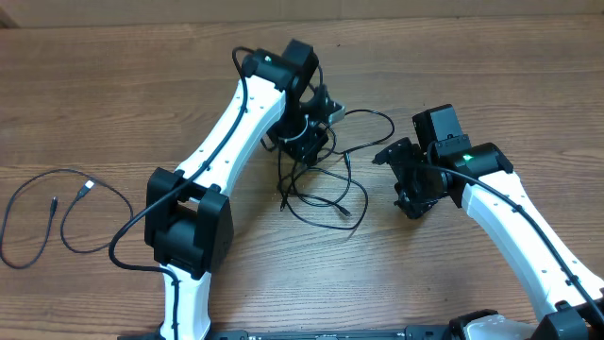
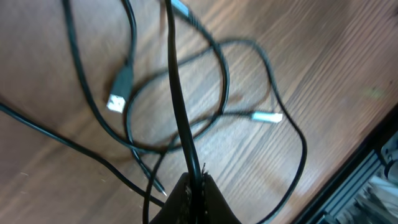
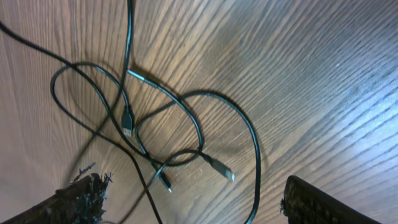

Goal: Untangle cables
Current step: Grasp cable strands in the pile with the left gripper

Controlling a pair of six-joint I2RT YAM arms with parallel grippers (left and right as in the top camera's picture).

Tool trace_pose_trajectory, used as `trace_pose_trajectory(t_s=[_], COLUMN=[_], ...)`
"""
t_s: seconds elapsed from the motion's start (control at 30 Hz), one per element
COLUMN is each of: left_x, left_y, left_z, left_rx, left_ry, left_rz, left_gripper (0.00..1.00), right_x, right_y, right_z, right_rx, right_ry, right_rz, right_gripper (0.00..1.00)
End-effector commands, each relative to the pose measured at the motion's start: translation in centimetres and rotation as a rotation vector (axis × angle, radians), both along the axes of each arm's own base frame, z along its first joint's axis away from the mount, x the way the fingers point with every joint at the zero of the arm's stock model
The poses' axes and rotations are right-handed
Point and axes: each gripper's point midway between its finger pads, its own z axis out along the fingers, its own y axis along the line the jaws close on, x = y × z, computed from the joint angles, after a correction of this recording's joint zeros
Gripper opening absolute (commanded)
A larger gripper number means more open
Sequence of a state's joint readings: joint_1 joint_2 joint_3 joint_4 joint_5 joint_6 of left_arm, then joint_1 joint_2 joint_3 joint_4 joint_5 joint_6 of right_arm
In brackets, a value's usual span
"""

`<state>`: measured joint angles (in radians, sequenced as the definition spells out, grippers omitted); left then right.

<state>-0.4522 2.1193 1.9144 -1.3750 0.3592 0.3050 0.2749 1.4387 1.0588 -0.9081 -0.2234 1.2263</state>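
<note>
Table: brown wood-grain top (image 1: 85, 104) fills nearly every view; the grain runs left to right in the overhead view
Surface: smooth and faintly glossy, with dark streaks among lighter brown bands
Far side: a paler tan strip (image 1: 491, 8) lies along the top of the overhead view; what it is cannot be told
Near side: a dark rail (image 1: 330, 333) runs along the bottom of the overhead view
Left wrist view: the top ends at lower right, with a dark, blurred frame (image 2: 387, 155) beyond
Light: even; a pale sheen (image 3: 348, 93) whitens the wood in the right wrist view
</note>
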Motion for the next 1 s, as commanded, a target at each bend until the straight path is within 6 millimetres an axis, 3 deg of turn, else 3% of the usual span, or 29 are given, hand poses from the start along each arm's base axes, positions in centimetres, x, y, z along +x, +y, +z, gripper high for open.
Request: trace_pose_trajectory(t_s=[0.0,0.07,0.2,0.47,0.7,0.83,0.97], left_x=[-1.3,-1.8,-3.1,-5.2,-4.9,-3.8,-3.7], left_y=[0.2,0.5,0.0,-1.4,-0.6,0.4,-0.5], left_z=[-2.3,-3.5,-5.0,-7.6,-9.1,-10.2,-10.3], left_rx=[0.036,0.053,0.043,0.066,0.143,0.233,0.250], left_ry=[0.067,0.099,0.147,0.210,0.188,0.074,0.091], left_rz=[0.040,0.080,0.101,0.183,0.284,0.268,0.430], left_gripper=[0.08,0.14,0.17,0.37,0.56,0.65,0.61], right_x=[0.6,0.6,0.6,0.7,0.7,0.8,0.8], right_y=[-0.7,-0.7,-0.8,-0.9,-1.0,-1.0,-1.0], right_z=[0.9,0.8,0.8,0.8,0.8,0.8,0.8], right_rx=[-0.032,-0.035,-0.038,-0.045,-0.051,-0.052,-0.051], right_ry=[-0.048,-0.048,-0.050,-0.052,-0.053,-0.055,-0.056], right_rz=[-0.013,-0.014,-0.015,-0.018,-0.020,-0.020,-0.020], right_gripper=[0.90,0.91,0.91,0.92,0.94,0.95,0.95])
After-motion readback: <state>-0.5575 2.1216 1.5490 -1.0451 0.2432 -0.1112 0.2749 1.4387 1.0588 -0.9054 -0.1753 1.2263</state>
